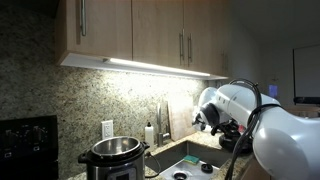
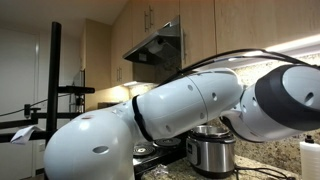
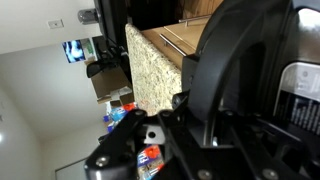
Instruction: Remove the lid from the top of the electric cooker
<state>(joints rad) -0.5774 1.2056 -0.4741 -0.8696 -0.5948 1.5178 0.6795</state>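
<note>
Electric cooker (image 1: pixel 114 159): cylindrical stainless-steel body with black trim and black side handles, standing upright at the left of the scene on the granite counter (image 2: pixel 282 166), close to the far wall. In both exterior views its top reads as a bright metal rim ring around a darker opening, so it appears uncovered; in an exterior view (image 2: pixel 211 151) the robot arm hides its upper right part. Lid: black with a steel top, seen close up in the wrist view and hanging at the gripper by the sink.
</note>
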